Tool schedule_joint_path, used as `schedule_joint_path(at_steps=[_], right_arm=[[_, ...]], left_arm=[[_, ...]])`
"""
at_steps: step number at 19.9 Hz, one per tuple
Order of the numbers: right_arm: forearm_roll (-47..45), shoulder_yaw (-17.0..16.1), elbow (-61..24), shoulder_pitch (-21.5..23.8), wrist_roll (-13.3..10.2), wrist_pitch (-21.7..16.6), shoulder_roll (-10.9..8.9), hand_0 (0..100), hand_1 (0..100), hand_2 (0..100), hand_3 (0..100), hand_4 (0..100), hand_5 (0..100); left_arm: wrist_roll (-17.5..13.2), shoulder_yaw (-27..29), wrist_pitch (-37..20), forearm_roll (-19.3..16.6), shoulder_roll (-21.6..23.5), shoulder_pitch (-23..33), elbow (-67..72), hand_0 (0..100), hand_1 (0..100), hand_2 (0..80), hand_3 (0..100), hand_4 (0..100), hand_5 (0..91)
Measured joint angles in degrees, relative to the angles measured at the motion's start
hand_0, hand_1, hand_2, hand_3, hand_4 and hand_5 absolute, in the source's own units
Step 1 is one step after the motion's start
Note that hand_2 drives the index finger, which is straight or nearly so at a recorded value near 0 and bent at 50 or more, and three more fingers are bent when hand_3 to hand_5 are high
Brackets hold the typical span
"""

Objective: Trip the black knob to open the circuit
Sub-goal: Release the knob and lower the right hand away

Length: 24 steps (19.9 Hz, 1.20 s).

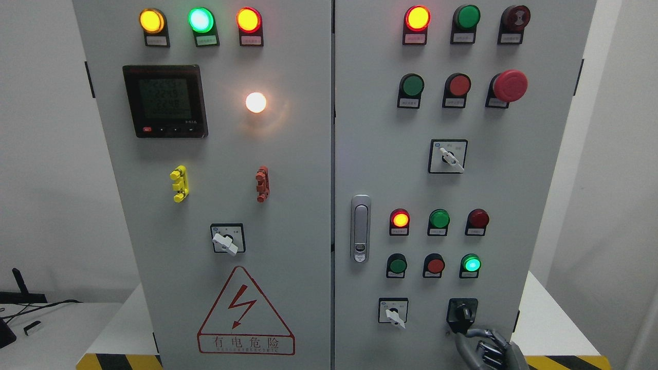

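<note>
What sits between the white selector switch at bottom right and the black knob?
Nothing: in the head view, bare grey panel separates the white selector switch from the black knob.

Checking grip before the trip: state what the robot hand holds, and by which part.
Nothing is clearly held. The right robot hand sits just under the black knob, one fingertip reaching toward its lower edge.

The right hand [483, 347] is cut off by the bottom edge, so only its upper fingers [470, 335] show, just below the black knob [462, 312] near the cabinet's [288, 205] lower right corner. The small labels under the lamps are too small to read (as are the digits on the meter [164, 101]). The cabinet's top and base run past the frame.
</note>
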Motion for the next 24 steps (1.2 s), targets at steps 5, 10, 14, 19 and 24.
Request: schedule_joint_path(at_steps=[5,10,14,19,24], right_arm=[[-0.08,-0.43,-0.02,1.07,-0.26,-1.09,-0.98,30,75,51,100,99,91],[-0.46,-1.02,-0.79,3.53,-0.51,-1.94,-2.06,35,60,54,100,91,87],[-1.9,-2.06,-2.92,7.23,1.98,-2.16,-2.71,26,36,45,69,62,63],[-5.2,-3.65,-6.38,13.05,2.93,-2.16,-3.67,7,15,27,41,33,33],[-7.79,-5.06,-9.72,19.56,5.53,-3.91,-4.71,0,5,19,30,23,24]], left_arm=[[0.0,0.0,0.0,0.0,0.0,0.0,0.0,12,39,0.0,0,0,0.0],[0.0,0.0,0.0,0.0,0.0,0.0,0.0,12,39,0.0,0,0,0.0],[0.0,0.0,0.0,0.0,0.0,0.0,0.0,12,39,0.0,0,0,0.0],[0.0,0.0,0.0,0.0,0.01,0.0,0.0,12,39,0.0,0,0,0.0],[0.0,0.0,0.0,0.0,0.01,0.0,0.0,12,39,0.0,0,0,0.0]])
